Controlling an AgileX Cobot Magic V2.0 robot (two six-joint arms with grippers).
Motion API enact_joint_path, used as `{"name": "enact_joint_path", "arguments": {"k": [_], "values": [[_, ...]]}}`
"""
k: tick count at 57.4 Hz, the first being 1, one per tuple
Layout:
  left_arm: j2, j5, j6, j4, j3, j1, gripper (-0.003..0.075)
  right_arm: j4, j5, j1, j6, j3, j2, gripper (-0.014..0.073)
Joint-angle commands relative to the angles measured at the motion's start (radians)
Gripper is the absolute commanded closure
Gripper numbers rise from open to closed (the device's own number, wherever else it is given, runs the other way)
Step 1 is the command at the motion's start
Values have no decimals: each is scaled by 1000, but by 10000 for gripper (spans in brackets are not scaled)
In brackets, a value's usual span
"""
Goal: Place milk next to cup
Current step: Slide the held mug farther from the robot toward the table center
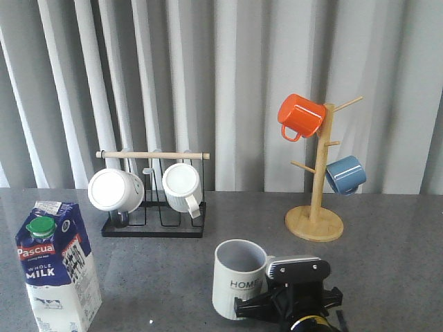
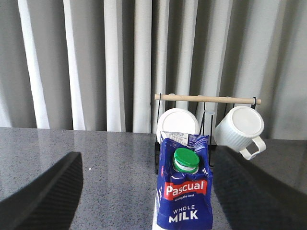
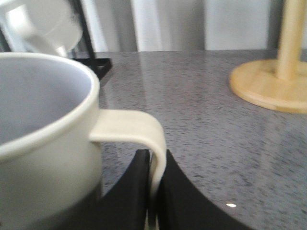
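A dark grey speckled table [image 1: 387, 270] is backed across its full width by a pale grey pleated curtain [image 1: 242, 69]. At the rear left, a black wire rack [image 1: 154, 225] with a wooden bar holds 2 plain white ribbed mugs [image 1: 115, 189] tipped on their sides. At the rear right, a wooden mug tree [image 1: 315, 207] on a round base carries an orange mug [image 1: 299, 116] high up and a blue mug [image 1: 345, 174] lower down.

The milk [image 1: 57, 266] is seen upright at the front left edge of the table, well apart from the cup [image 1: 240, 277], which is set upright at the front centre with its handle turned to the right.

The right gripper [image 3: 152, 191] is clenched on the cup's handle, its dark fingers [image 3: 129, 187] pressed against either side of it. The left gripper [image 2: 144, 201] is spread wide, the carton being framed between its fingertips [image 2: 48, 191] in the left wrist view; contact with the carton cannot be told.
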Motion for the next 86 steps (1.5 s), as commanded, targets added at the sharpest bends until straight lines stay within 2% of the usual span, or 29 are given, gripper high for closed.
{"name": "enact_joint_path", "arguments": {"k": [1,12,27,49,60,71,86], "values": [[2,-74,-7,-8,-32,-5,187,59,-65,28,-91,-43,-29,597],[2,-74,-7,-8,-32,-5,187,149,-60,43,-146,-43,-7,597],[2,-74,-7,-8,-32,-5,187,142,-47,43,-142,-42,-6,577],[2,-74,-7,-8,-32,-5,187,129,-25,51,-158,-32,-30,445],[2,-74,-7,-8,-32,-5,187,72,-59,51,-152,21,-55,385],[2,-74,-7,-8,-32,-5,187,61,-118,51,-152,95,-110,362],[2,-74,-7,-8,-32,-5,187,-71,-66,49,-137,212,-293,351]]}}
